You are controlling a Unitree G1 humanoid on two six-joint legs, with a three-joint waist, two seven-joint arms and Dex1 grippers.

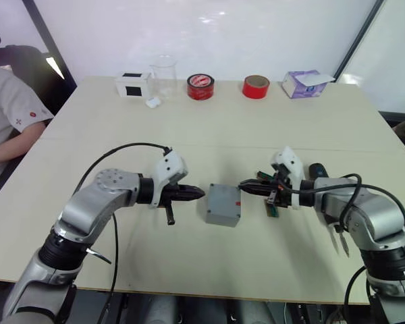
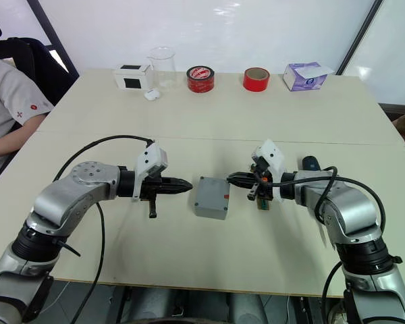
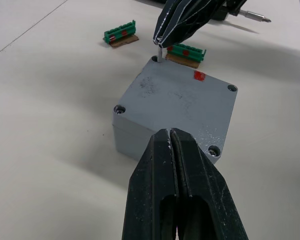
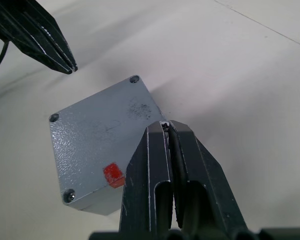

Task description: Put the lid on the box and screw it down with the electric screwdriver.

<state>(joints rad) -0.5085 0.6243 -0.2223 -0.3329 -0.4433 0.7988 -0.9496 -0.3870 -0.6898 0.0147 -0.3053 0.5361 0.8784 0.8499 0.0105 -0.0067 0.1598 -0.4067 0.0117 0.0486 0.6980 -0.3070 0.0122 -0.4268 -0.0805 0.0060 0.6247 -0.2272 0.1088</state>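
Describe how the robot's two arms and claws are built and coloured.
Both arms are silver-grey metal with rounded joints, black sections and loose black cables. A white housing sits on each wrist. The left claw and right claw each have two tapering, glossy black fingers.

Lidded box between two claws, both seemingly closed.

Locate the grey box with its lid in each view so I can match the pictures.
Left eye view: the box at table centre, between both hands.
Right eye view: centre, likewise.
Left wrist view: middle.
Right wrist view: left of centre.
Shared landmark: the red sticker on the lid.
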